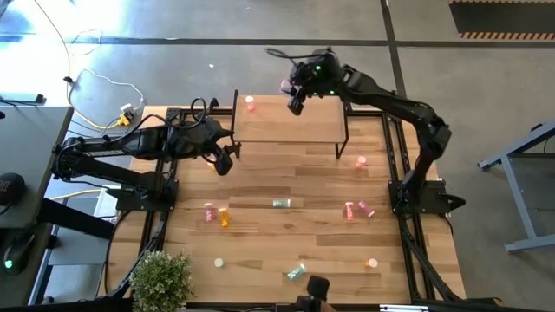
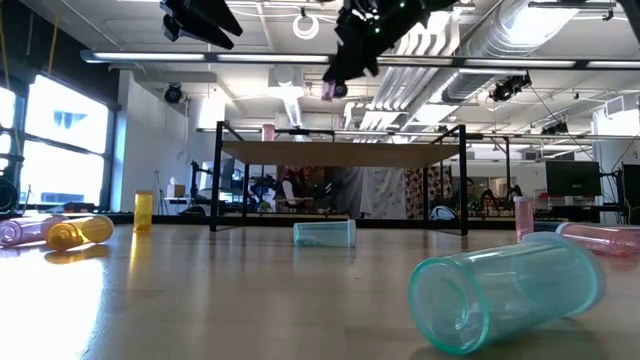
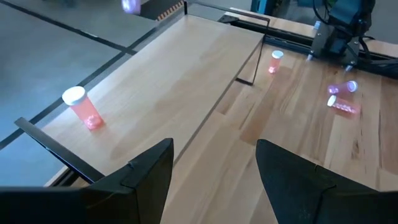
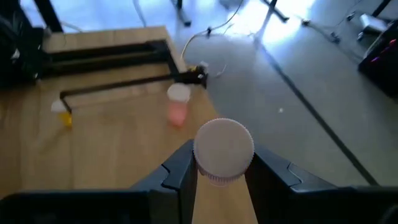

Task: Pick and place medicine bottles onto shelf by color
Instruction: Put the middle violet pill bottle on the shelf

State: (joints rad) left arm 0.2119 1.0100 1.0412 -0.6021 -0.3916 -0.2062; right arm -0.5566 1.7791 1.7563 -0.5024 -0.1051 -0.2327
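Observation:
The shelf [image 1: 286, 121] stands at the table's far middle on black legs. One pink bottle [image 1: 251, 104] stands upright on its far left part; it also shows in the left wrist view [image 3: 83, 107] and the right wrist view [image 4: 178, 106]. My right gripper [image 1: 293, 95] is above the shelf's far edge, shut on another pink bottle [image 1: 285, 85]. My left gripper [image 1: 224, 160] is open and empty, above the table by the shelf's near left corner; its fingers [image 3: 149, 174] show apart in its wrist view. Other pink, orange and teal bottles lie on the table. My right gripper pinches the pink bottle between its two fingers [image 4: 180, 171], just under the white cap [image 4: 224, 149]. The cap end faces back toward the wrist. The bottle is lifted clear, above the shelf top, as the low view [image 2: 326, 90] shows.
On the table: a pink [image 1: 209, 211] and an orange bottle [image 1: 224, 217] near left, a teal one [image 1: 281, 204] in the middle, two pink ones [image 1: 350, 211] at right, an upright pink one [image 1: 361, 161], a teal one [image 1: 297, 272] near the front. A plant [image 1: 160, 279] stands at the near left corner.

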